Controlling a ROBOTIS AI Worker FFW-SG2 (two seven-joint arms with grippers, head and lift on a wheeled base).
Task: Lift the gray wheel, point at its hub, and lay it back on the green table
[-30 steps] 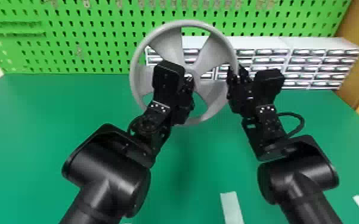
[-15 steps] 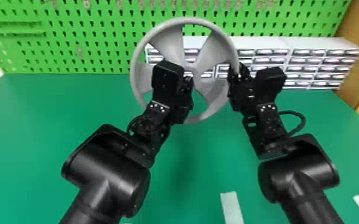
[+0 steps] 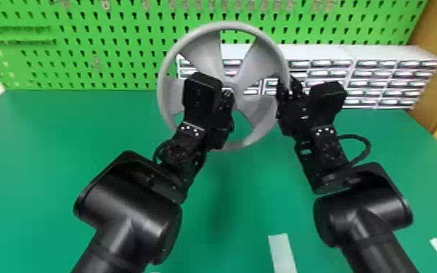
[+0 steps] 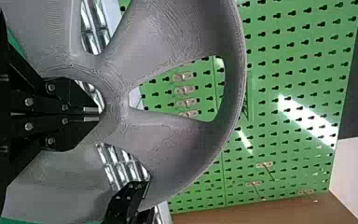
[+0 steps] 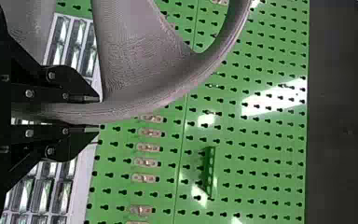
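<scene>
- Behind the work in the head view, see a green pegboard (image 3: 94,54) and white drawers (image 3: 315,53); below, a green table (image 3: 47,145). Find the gray wheel (image 3: 207,54) held up off the tabletop, broad face towards the camera.
- Note, also there, support at one side of the rim (image 3: 228,25) from the right gripper (image 3: 288,87), with the left gripper (image 3: 227,93) near the middle. Might sag or pivot in that single side hold, from weight hanging off to one side. Might knock the drawers if pushed back.
- In the left wrist view, find jaws together with nothing between, tips at the hub (image 4: 115,100); cannot tell whether touching. Might shove everything askew by pressing too far, or snag a spoke (image 4: 182,144) by moving sideways. Best to back straight out before any lowering.
- In the right wrist view, find jaws clamped on the rim, one finger on each side. Might twist or slip on a fast swing down, or drop hard if released before lying flat.
</scene>
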